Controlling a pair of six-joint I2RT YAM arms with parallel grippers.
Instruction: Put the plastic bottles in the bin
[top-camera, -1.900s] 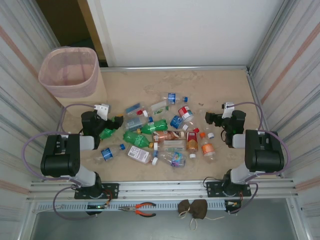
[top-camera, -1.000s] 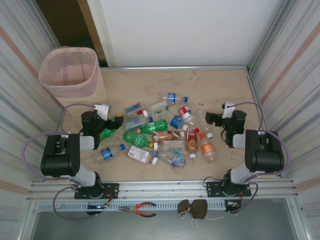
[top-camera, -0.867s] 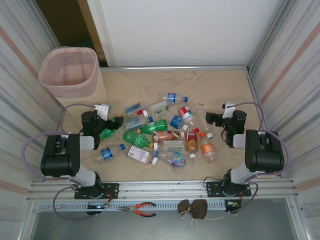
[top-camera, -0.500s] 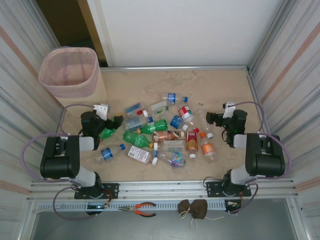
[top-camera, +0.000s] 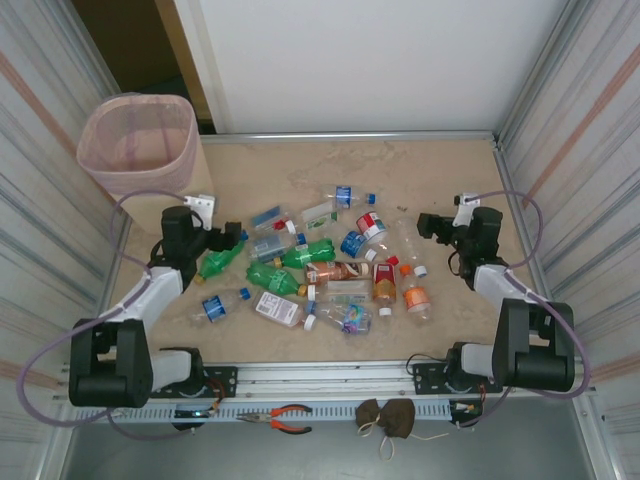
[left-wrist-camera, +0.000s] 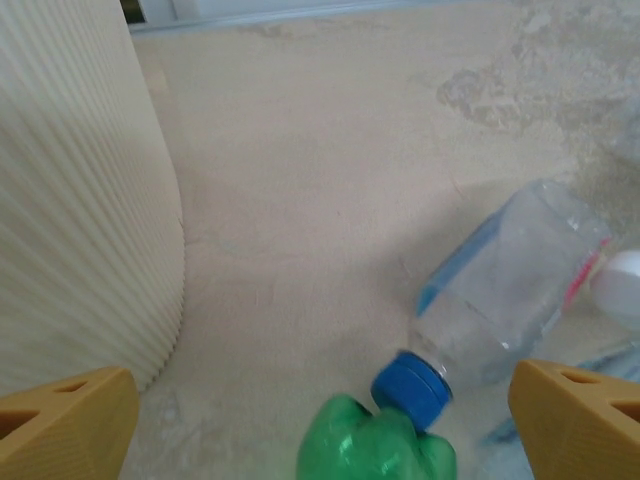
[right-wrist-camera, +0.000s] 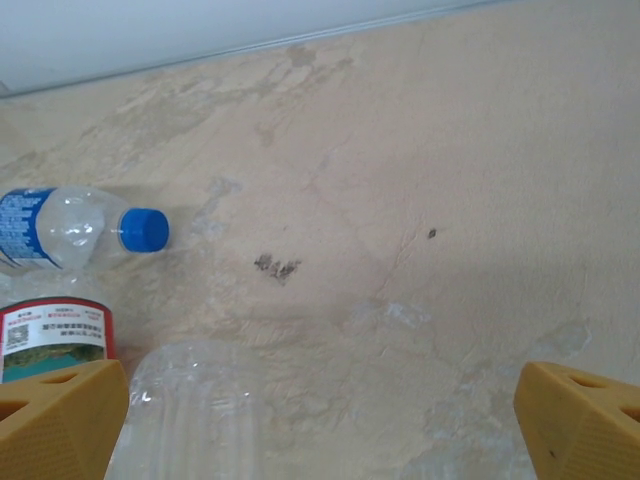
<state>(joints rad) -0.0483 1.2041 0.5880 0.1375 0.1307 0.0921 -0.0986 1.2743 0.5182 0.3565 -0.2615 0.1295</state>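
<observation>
Several plastic bottles (top-camera: 320, 272) lie scattered over the middle of the sandy floor, clear, green and brown ones. The pale pink bin (top-camera: 140, 145) stands at the far left corner. My left gripper (top-camera: 232, 240) is open at the heap's left edge. In the left wrist view a green bottle's base (left-wrist-camera: 375, 445) sits low in the left gripper (left-wrist-camera: 320, 428), touching the blue cap of a clear bottle (left-wrist-camera: 510, 290). My right gripper (top-camera: 427, 225) is open at the heap's right side. The right gripper (right-wrist-camera: 322, 420) has bare floor ahead and a clear bottle (right-wrist-camera: 190, 410) by its left finger.
Corrugated metal walls close in both sides, with a white panel at the back. A pale ribbed rounded surface (left-wrist-camera: 80, 200) stands close on the left in the left wrist view. Orange-handled pliers (top-camera: 290, 418) and a dark pouch (top-camera: 390, 418) lie on the front rail.
Both arms have unfolded and stretched out from their bases, and the grippers have risen a little. The bottles lie as before.
</observation>
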